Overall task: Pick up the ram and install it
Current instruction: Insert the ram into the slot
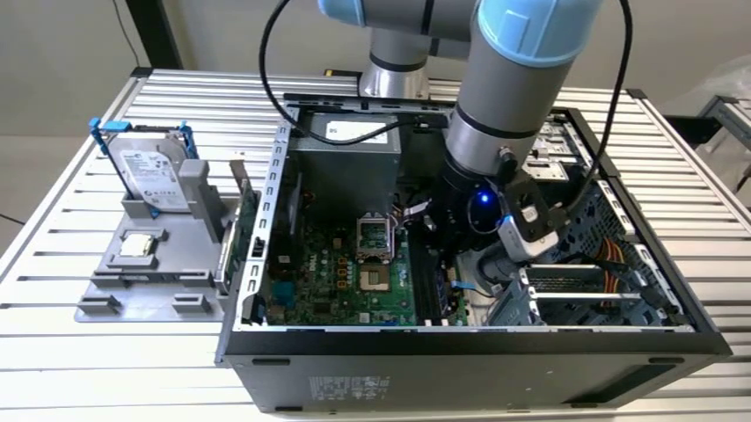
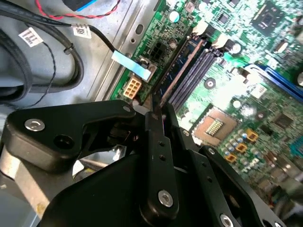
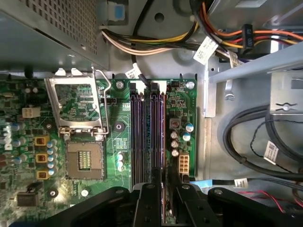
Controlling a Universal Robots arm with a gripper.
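Observation:
In both wrist views the ram (image 3: 155, 127) (image 2: 182, 64) is a dark bluish stick standing on edge in one of the memory slots (image 3: 139, 127) on the green motherboard (image 1: 340, 272). My gripper (image 3: 161, 182) (image 2: 157, 112) is low over the near end of the stick, its black fingers (image 2: 156, 142) closed around the stick's top edge. In the exterior view the gripper (image 1: 470, 224) is deep inside the open computer case (image 1: 470, 343), to the exterior view's right of the processor socket (image 1: 373, 233).
The processor socket (image 3: 83, 127) lies open beside the slots. Bundled cables (image 3: 156, 42) and drive cage metal (image 3: 246, 71) crowd the slot side. Outside the case, a grey fixture (image 1: 118, 303) holds the hard drive (image 1: 155, 171) and a small silver chip (image 1: 139, 245).

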